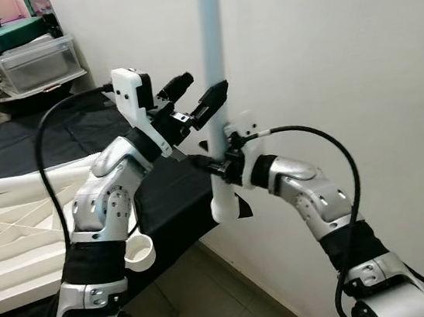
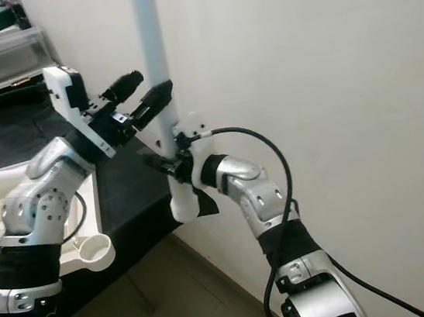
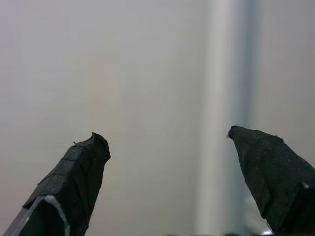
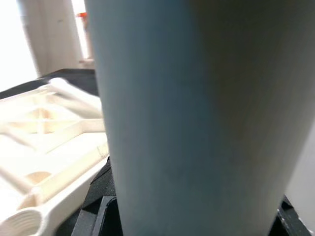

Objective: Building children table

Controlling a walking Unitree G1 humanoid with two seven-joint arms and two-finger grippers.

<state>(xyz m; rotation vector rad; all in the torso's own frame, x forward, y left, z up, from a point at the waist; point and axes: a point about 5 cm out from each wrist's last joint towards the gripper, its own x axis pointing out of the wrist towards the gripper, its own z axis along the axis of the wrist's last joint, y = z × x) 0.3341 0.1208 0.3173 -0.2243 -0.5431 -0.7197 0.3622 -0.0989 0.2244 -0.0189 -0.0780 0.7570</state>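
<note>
Tabletop frame [image 1: 20, 246], white and ribbed, lies flat on the black-draped worktop [image 1: 76, 137], while the pale blue table leg [image 1: 214, 64] stands upright beside the wall, clamped low by the right claw [image 1: 214, 166], left claw [image 1: 197, 96] spread apart beside it.

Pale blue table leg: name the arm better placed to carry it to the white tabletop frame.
Right. The right gripper is clamped on the upright pale blue table leg near its white end. The left gripper is open beside it, holding nothing. The white tabletop frame lies on the robot's left.

Bright, even light; blurry wrist close-ups.
</note>
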